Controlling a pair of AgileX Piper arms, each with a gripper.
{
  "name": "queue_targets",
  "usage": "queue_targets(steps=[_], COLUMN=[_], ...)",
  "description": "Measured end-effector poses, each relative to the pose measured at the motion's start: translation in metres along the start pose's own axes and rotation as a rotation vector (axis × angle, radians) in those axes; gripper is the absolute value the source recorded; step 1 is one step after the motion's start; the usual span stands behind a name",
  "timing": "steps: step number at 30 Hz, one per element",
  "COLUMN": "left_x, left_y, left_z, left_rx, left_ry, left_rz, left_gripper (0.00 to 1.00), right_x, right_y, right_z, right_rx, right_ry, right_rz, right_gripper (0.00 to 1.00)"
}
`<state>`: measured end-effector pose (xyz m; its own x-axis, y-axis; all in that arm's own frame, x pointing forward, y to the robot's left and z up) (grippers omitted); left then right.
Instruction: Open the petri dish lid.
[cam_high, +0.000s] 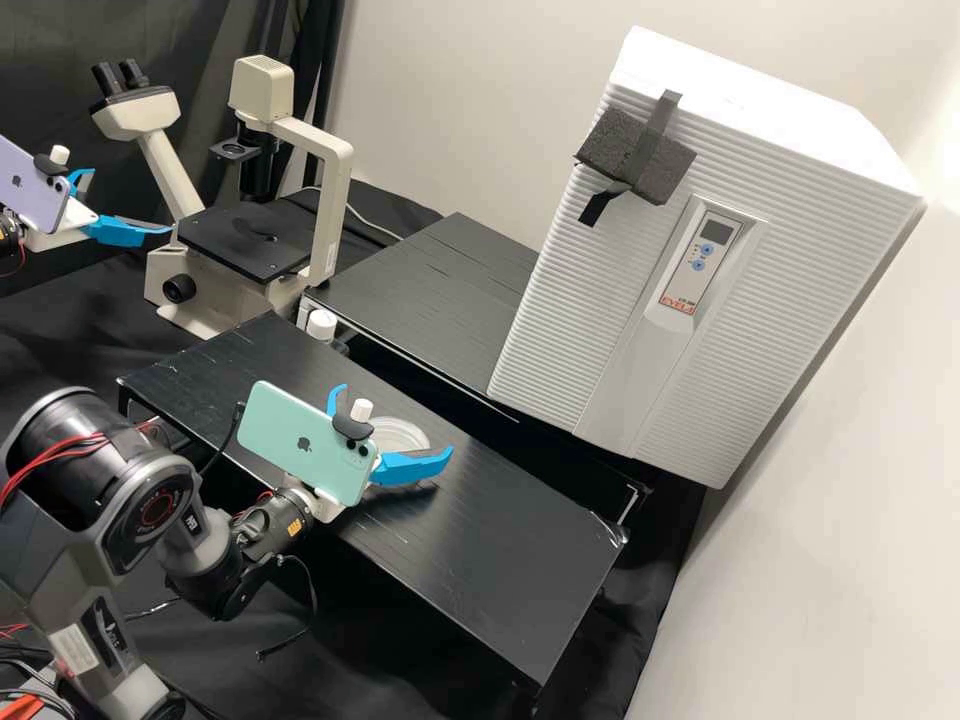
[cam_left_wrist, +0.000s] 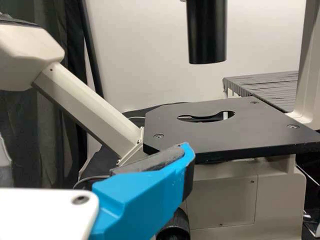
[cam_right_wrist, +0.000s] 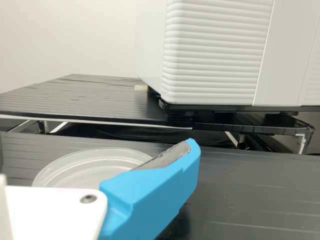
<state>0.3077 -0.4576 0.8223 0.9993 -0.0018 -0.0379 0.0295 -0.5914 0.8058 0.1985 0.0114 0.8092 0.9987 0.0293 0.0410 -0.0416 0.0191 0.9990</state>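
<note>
Right gripper (cam_high: 396, 420) spread wide at the petri dish (cam_high: 402, 434), centre of the high view
The clear, round dish lies flat on the long black platform (cam_high: 510, 560), just left of the frame's centre and a little below it, with the right gripper's blue fingers (cam_high: 412, 468) apart and the dish partly between them; whether either touches the rim, I cannot tell. A pale green phone (cam_high: 285, 435) rides on that arm, down and left of the dish. At the upper left edge, the left gripper (cam_high: 131, 201) hangs with its fingers apart too, near the cream microscope (cam_high: 335, 200). The ribbed white cabinet (cam_high: 570, 310) fills much of the upper right, a dark foam block (cam_high: 625, 150) strapped to it
</note>
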Motion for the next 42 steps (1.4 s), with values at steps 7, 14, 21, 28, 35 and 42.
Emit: queue_targets(steps=[7,14,21,28,35,42], left_x=[0.0000,0.0000,0.0000,0.0000,0.0000,0.0000], left_y=[0.0000,0.0000,0.0000,0.0000,0.0000,0.0000], left_z=[0.0000,0.0000,0.0000,0.0000,0.0000,0.0000], left_rx=[0.000,0.000,0.000,0.000,0.000,0.000], left_ry=[0.000,0.000,0.000,0.000,0.000,0.000], left_rz=[0.000,0.000,0.000,0.000,0.000,0.000], left_gripper=[1.00,1.00,1.00,1.00,1.00,1.00], right_x=[0.0004,0.0009,0.0010,0.0014,0.0014,0.0014], right_y=[-0.0016,-0.0019,-0.0018,-0.0030,-0.0028,-0.0025], right_z=[-0.0006,0.0017,0.0024,0.0036,0.0034,0.0032], right_rx=[-0.006,-0.020,-0.018,-0.017,-0.017,-0.017], right_ry=[0.000,-0.018,-0.024,-0.030,-0.028,-0.026], right_rz=[0.000,0.004,0.007,0.001,0.002,0.006], right_gripper=[0.00,0.00,0.00,0.00,0.00,0.00])
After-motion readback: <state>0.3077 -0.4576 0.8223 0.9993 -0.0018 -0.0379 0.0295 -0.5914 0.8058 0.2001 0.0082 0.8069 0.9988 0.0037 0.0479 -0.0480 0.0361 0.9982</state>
